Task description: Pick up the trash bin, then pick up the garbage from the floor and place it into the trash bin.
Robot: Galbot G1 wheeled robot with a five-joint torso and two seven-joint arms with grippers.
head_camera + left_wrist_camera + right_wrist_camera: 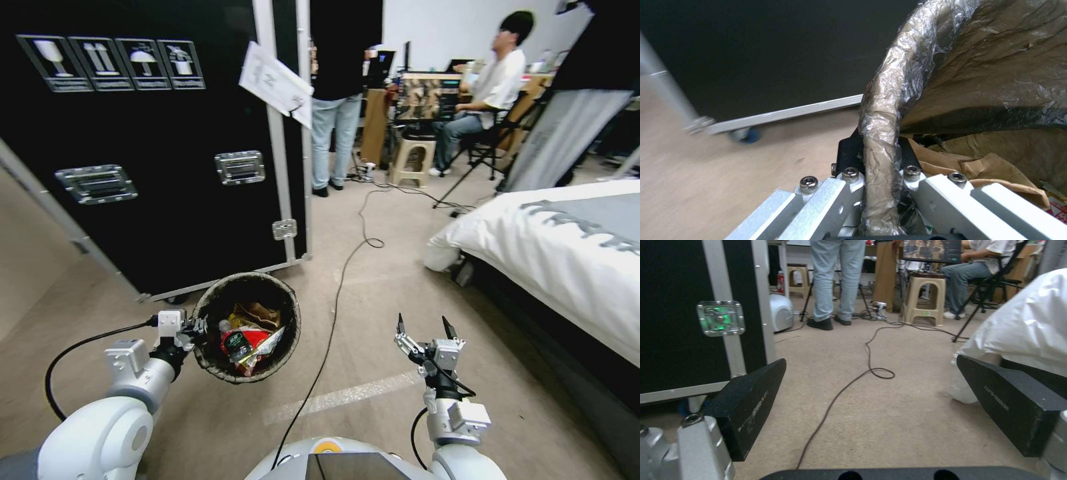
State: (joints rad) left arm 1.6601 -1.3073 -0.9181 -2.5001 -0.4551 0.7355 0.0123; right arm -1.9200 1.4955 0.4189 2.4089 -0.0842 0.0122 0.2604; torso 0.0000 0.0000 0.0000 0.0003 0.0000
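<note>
Left gripper (pixel 193 331) clamped on the rim of the bin (pixel 248 327), one finger inside, one outside; bin held off the floor (pixel 373 293), tilted, mouth up. Liner crinkly, glossy film over a round rim. Garbage (pixel 248 339) inside: brown paper, red-white packets, a small bottle. Right gripper (pixel 424 328) nearer the bare carpet, jaws apart, empty, just right of the bin, black cable (pixel 333 313) between.

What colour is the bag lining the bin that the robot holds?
Dark brown-grey, glossy and crinkled, folded over the trash bin rim; clearest in the left wrist view, gripped by the left gripper.
</note>
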